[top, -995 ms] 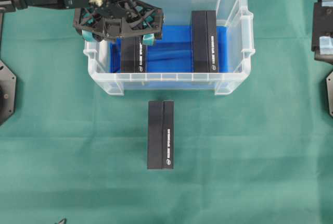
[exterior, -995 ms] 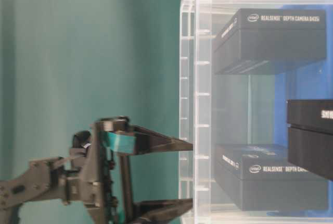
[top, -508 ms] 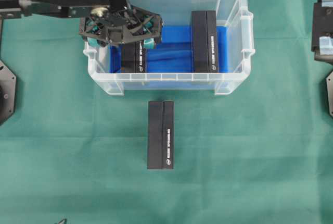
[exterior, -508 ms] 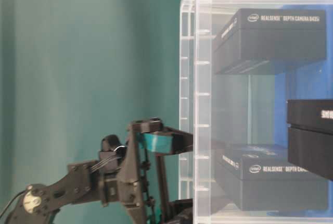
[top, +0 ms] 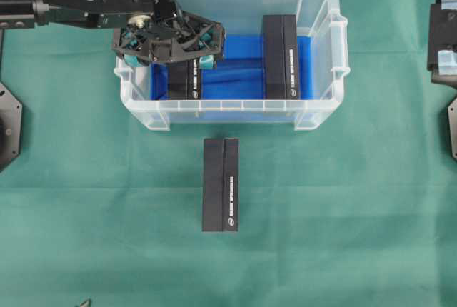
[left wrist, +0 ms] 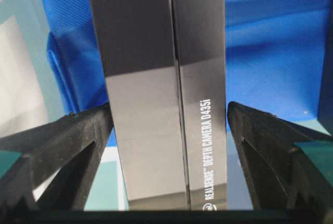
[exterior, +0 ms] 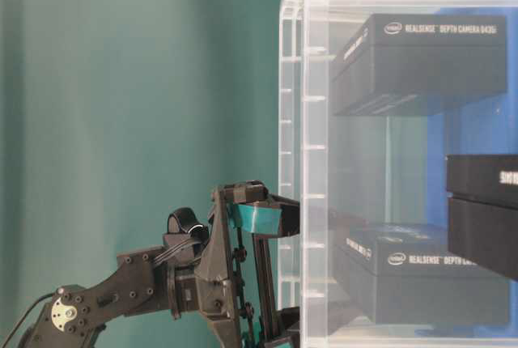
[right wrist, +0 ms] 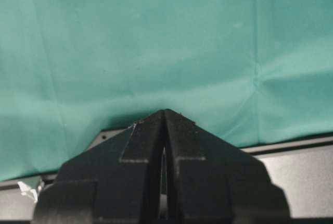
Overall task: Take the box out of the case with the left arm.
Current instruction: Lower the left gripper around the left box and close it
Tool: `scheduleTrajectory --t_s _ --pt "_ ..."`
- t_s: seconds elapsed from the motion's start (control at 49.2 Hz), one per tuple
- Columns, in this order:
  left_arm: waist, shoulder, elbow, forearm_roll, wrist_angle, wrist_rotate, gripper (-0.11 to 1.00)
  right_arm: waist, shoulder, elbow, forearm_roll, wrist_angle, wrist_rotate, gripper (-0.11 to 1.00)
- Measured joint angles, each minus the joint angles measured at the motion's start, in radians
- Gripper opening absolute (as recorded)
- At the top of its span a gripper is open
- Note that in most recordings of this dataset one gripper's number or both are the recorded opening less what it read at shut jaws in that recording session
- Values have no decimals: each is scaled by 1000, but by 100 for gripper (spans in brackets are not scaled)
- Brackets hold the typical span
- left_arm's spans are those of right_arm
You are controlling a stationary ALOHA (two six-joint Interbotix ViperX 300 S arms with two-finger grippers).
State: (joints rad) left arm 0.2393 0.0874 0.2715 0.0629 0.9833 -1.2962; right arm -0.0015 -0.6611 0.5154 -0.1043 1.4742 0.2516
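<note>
Now | left gripper (top: 169, 45): jaws wide, straddling the box (left wrist: 161, 94), fingers (left wrist: 78, 135) just beside its sides; box: in the case (top: 321, 64), left end, on blue lining | right gripper (right wrist: 164, 125): jaws together

Box (top: 184, 78) far end hidden under left gripper (top: 168, 53); right arm (top: 444, 36) cut off.

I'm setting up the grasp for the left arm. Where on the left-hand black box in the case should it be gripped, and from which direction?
Grip the left black box across its two long side faces, coming straight down from above. It lies flat and lengthwise on the case's blue floor, narrow enough to fit between the jaws. The open left gripper already straddles it, one finger on each side, probably just needing to close.
</note>
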Motion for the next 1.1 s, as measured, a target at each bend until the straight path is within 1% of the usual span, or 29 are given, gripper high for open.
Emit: scheduleTrajectory --t_s 0.081,0.142,0.203,0.284,0.305,0.427,1.097 --pt "0 0 0 -2 0 3 93 0 0 0 0 0 0 0" --pt "0 0 0 -5 0 6 89 0 0 0 2 0 2 0" --pt "2 0 2 -8 3 14 80 0 0 0 0 0 0 0" --pt "2 -2 2 -9 5 11 60 0 0 0 0 0 2 0" --pt "3 -2 3 -11 5 11 60 0 0 0 0 0 0 0" --pt "3 -5 5 -20 5 11 60 0 0 0 2 0 0 0" --pt "-5 -9 3 -28 34 -12 60 0 0 0 2 0 2 0"
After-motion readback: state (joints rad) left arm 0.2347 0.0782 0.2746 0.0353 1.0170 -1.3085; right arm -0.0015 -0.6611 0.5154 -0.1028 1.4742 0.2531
